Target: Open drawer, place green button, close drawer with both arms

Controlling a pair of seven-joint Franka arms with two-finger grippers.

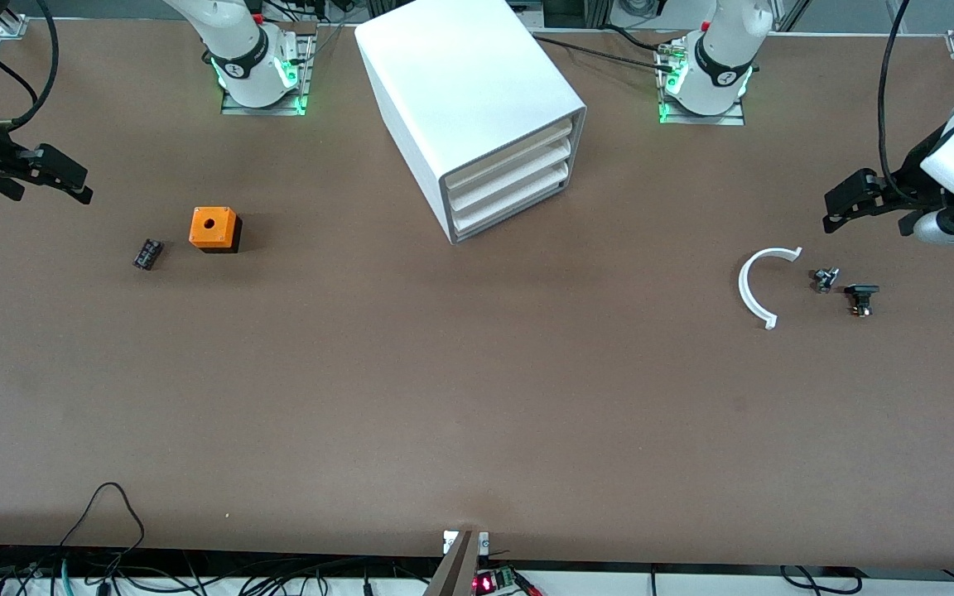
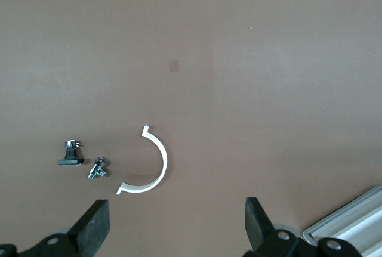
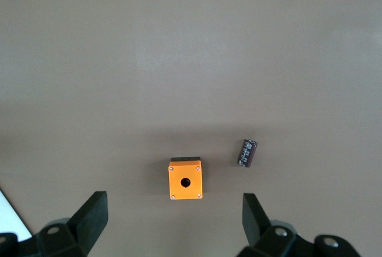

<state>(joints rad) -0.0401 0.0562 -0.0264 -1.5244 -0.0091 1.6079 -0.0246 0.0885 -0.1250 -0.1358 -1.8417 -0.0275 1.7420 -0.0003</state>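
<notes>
cabinet [image 1: 477, 116] standing between the arm bases, lowest drawer [image 1: 510, 213] sitting closed. button not clearly identifiable. left gripper [image 1: 837, 211] hovering spread, empty, over its table end; right gripper [image 1: 71, 178] likewise. no readable writing anywhere.

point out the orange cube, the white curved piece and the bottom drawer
orange cube [image 1: 213, 224], front view, on its top face beside the hole
white curved piece [image 1: 744, 290], front view, middle of the arc
drawer [image 1: 513, 207], front view, front edge of the lowest tray, shut
</notes>
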